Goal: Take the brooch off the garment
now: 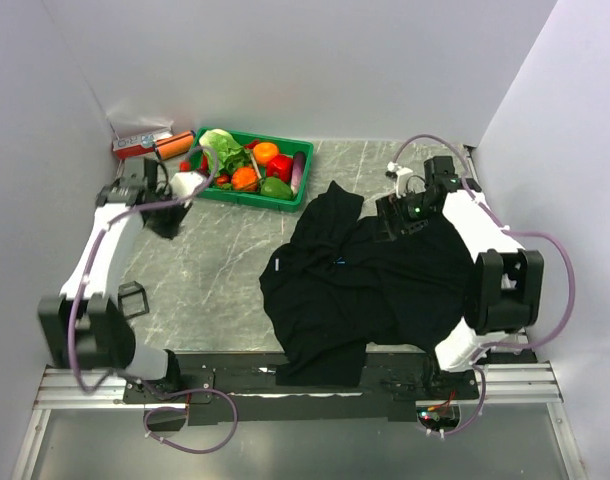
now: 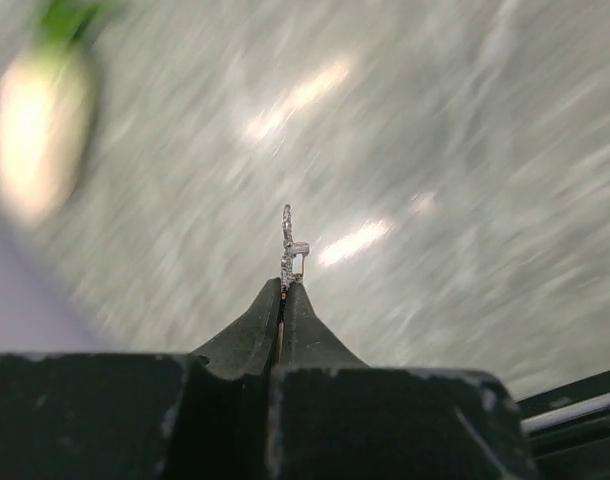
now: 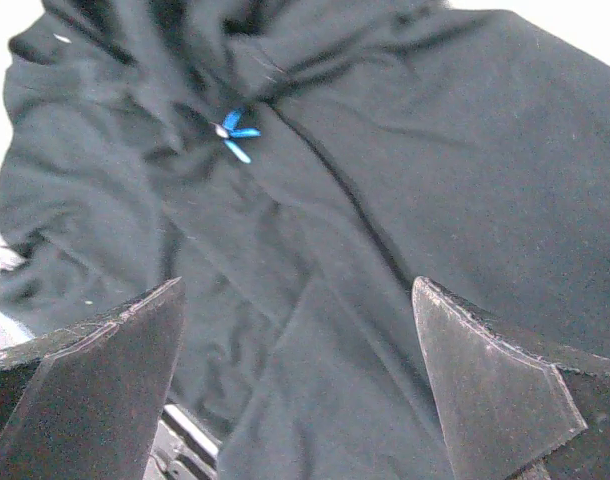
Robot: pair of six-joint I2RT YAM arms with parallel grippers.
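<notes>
Left end effector [image 2: 283, 290]: tips are pressed together and clamped on the brooch [image 2: 288, 245], above the surface [image 1: 215, 270] near the green tray [image 1: 247, 199].
Brooch: silvery and sparkly, seen edge-on, well apart from the garment [image 3: 435, 150].
Right end effector [image 3: 297, 290]: fingers are spread wide over the garment, and nothing is held.
Garment: black, crumpled on the surface; a small blue-and-white piece [image 3: 235, 134] is seen on it.

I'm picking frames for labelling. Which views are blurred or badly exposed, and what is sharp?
Left wrist: the table is streaked by motion blur with glare patches, while the left gripper and the sparkly pin it pinches are sharp. Right wrist: the garment looks soft, the background behind it blown out white. Top external: sharp, evenly lit.
</notes>
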